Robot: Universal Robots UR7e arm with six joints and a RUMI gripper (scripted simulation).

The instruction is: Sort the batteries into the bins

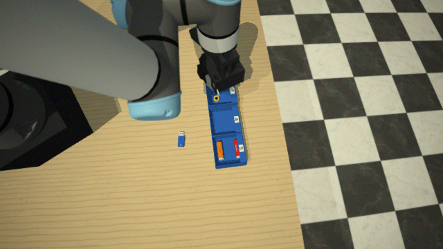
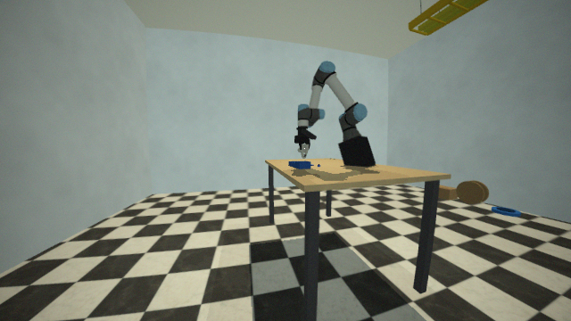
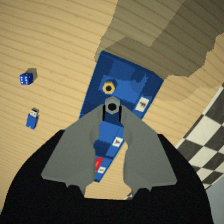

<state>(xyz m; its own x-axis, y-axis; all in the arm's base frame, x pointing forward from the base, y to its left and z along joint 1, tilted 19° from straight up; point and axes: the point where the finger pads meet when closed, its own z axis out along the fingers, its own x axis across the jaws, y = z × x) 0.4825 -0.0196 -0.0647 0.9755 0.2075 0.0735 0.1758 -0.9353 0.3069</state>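
The tabletop point(image 1: 138, 207) is pale wood, standing on dark legs over a checkered floor point(image 1: 363, 121). The arm point(image 2: 332, 89) rises from a black base point(image 2: 357, 152) at the tabletop's far side, folds at a high elbow and comes down with its wrist pointing straight at the tabletop.

A blue tray of three bins point(image 1: 242, 131) lies near the tabletop's edge, upright. The bin marked S point(image 1: 228, 162), at the end away from the gripper, holds an orange battery point(image 1: 220, 150) and a red battery point(image 1: 237, 149) lying side by side. The middle bin point(image 1: 225, 121) shows only its blue bottom. The bin marked F point(image 1: 225, 102), at the other end, has a brass nut point(image 1: 216, 98) lying flat on its bottom.

The gripper point(image 3: 112, 106) hangs above the F bin, well clear of the tray in the exterior view. Its fingers stand nearly together, clamped on a grey nut point(image 3: 112, 106) pinched at their tips. In the wrist view that nut sits just beside the brass one below it.

A blue USB stick point(image 1: 181, 138) lies on the tabletop beside the tray, apart from it. A small blue die point(image 3: 26, 78) lies farther off, seen only from the wrist.
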